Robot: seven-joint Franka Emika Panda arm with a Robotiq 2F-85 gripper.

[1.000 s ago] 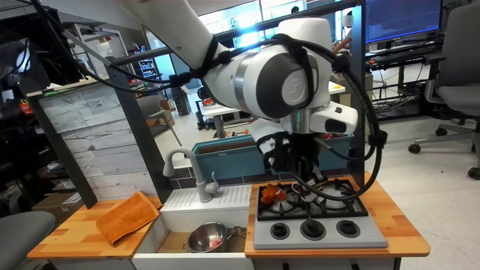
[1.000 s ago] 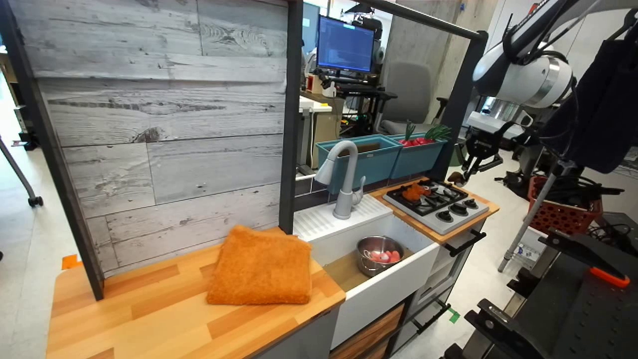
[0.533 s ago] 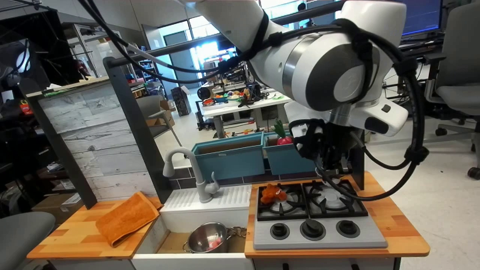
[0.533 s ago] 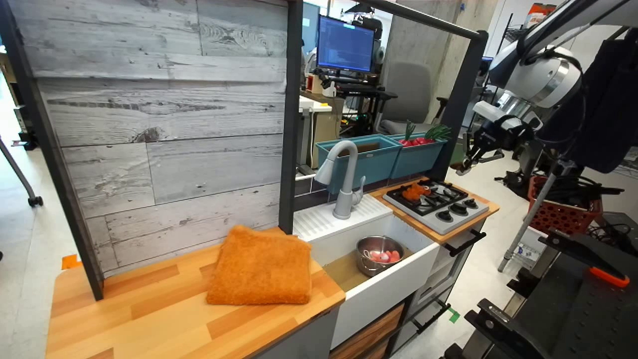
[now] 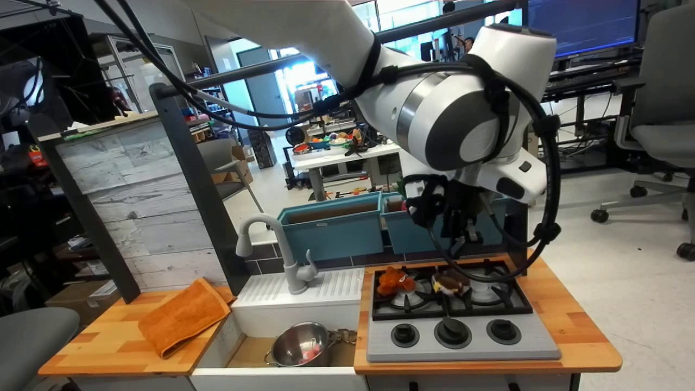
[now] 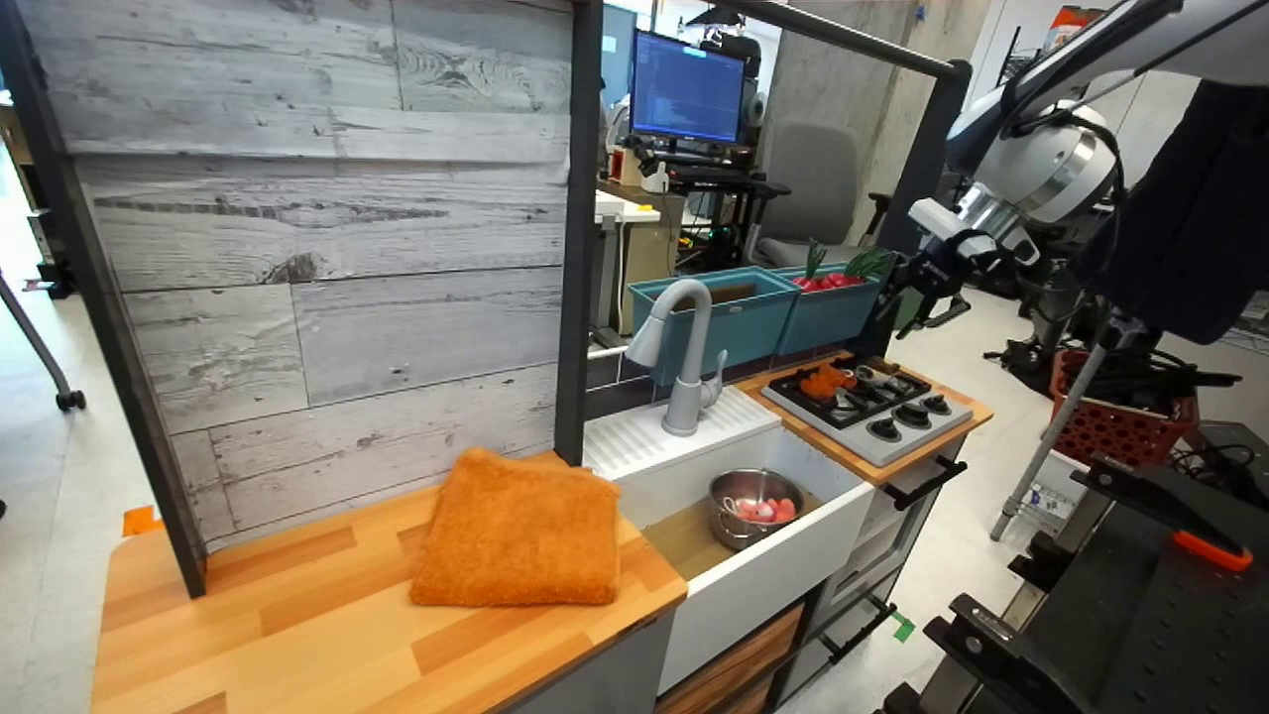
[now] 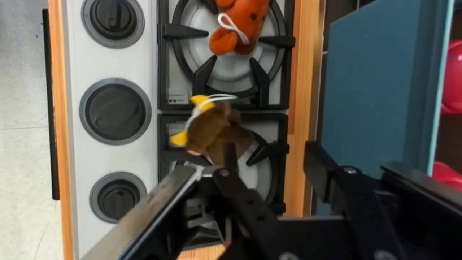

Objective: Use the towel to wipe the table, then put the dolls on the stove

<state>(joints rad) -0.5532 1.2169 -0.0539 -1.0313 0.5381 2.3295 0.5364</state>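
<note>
Currently, the hand (image 7: pixel 271 155) is free of its load: the jaws stand apart, partly spread, with nothing between them. This is the new condition. The preceding views show the brown doll (image 7: pixel 213 133) gripped in the hand; it is now released and separate. In the wrist view it lies at 10 o'clock from the gap between the jaws, on the stove (image 7: pixel 115 158), across the bars where the two black grates (image 7: pixel 162 72) meet. In an exterior view the hand stands above the brown doll (image 5: pixel 449 282), at about 1 o'clock, not touching it. The doll's outline is blurred; full settling cannot be confirmed.

Next outward in the wrist view, the orange doll (image 7: pixel 249 27) rests on the adjoining grate, between 12 and 1 o'clock from the brown doll. The planter (image 7: pixel 368 90) stands at 2 o'clock from the hand; it probably limits sideways withdrawal.

Beyond the stove, at 9 o'clock in an exterior view, is the sink (image 5: pixel 279 378), with the metal bowl (image 6: pixel 753 483) inside it. The bowl contains pink objects (image 6: pixel 761 512); whether these are dolls cannot be determined.

Farthest out, also at 9 o'clock, the towel (image 5: pixel 184 317) lies slightly rumpled on the tabletop (image 5: pixel 92 347).

Task status, by judgement: with two dolls at the stove, the placing step is well advanced. The task order suggests that wiping is complete; the views do not prove it. Recommended next action: verify that the brown doll is stable, then raise the hand vertically.
</note>
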